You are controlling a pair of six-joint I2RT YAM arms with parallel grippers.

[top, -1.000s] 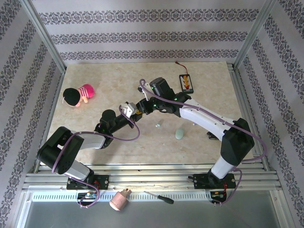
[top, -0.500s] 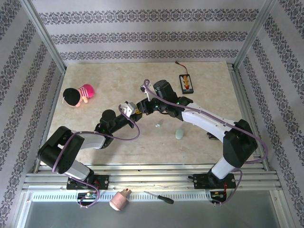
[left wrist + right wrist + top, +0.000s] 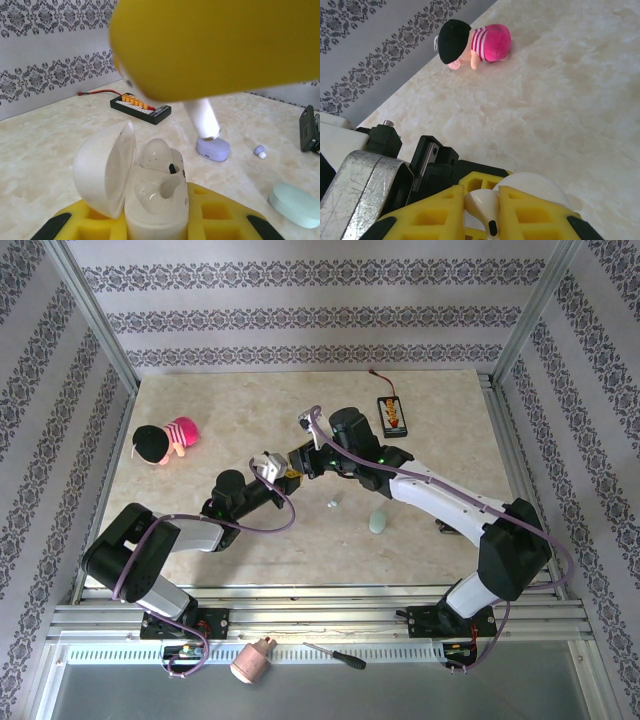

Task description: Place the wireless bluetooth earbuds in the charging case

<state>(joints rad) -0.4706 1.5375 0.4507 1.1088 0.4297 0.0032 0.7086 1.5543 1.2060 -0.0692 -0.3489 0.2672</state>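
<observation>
My left gripper (image 3: 152, 231) is shut on a white charging case (image 3: 155, 200), held upright with its lid (image 3: 102, 167) swung open to the left. One white earbud (image 3: 156, 152) sits in the far slot; the near slot (image 3: 167, 185) is empty. My right gripper (image 3: 482, 200) is shut on another white earbud (image 3: 487, 212), which hangs just above and behind the open case with its stem (image 3: 204, 119) pointing down. In the top view both grippers meet mid-table, left (image 3: 268, 470) and right (image 3: 296, 460).
A lavender case (image 3: 213, 148), a small lavender earbud (image 3: 259, 151) and a pale green case (image 3: 295, 197) lie on the table to the right. A black connector board (image 3: 392, 415) is at the back, a plush toy (image 3: 166, 439) at the left.
The right arm's wrist and elbow have swung slightly to the right while its fingertips stay over the case. The left arm has hardly moved.
</observation>
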